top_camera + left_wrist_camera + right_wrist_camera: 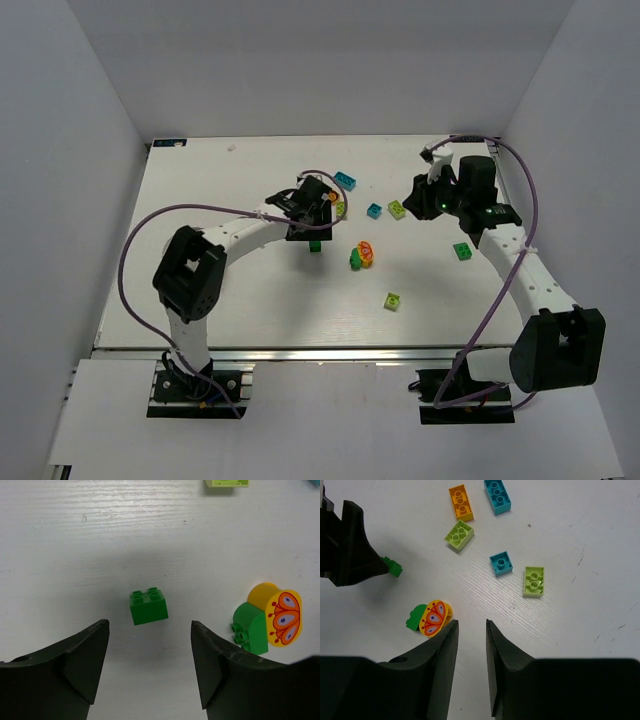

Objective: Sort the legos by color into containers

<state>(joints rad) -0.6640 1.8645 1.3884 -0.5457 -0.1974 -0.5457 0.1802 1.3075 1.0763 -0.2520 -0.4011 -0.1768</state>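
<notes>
- We count ten legos, all lying loose on the white table (200, 180).
- Cyan, two: the long cyan brick (497, 496) sits at the far side, and the small cyan brick (500, 563) lies nearer the middle.
- Orange, one: the orange brick (461, 502) is just beside the long cyan brick.
- Lime, three: the square lime brick (459, 534) is just beside the orange brick. The oblong lime brick (533, 581) lies near the small cyan brick. The lone lime brick (393, 300) is well apart from the rest, toward the near edge.
- Green, three: the dark green brick (148, 606), the rounded green brick (250, 627), and the bright green brick (462, 251) over by the right arm.
- Yellow, one: the butterfly piece (282, 617) is yellow with an orange butterfly printed on its face, and it touches the rounded green brick.
- Left gripper (149, 626): the jaws are spread wide. The dark green brick sits studs-up in line between the two fingers, with bare table on either side. It touches neither finger, so nothing is gripped.
- Right gripper (471, 626): the jaws are drawn close with a narrow gap between them, and nothing is in that gap. It hangs over bare table, and in its wrist view the butterfly piece lies just beside one fingertip.
</notes>
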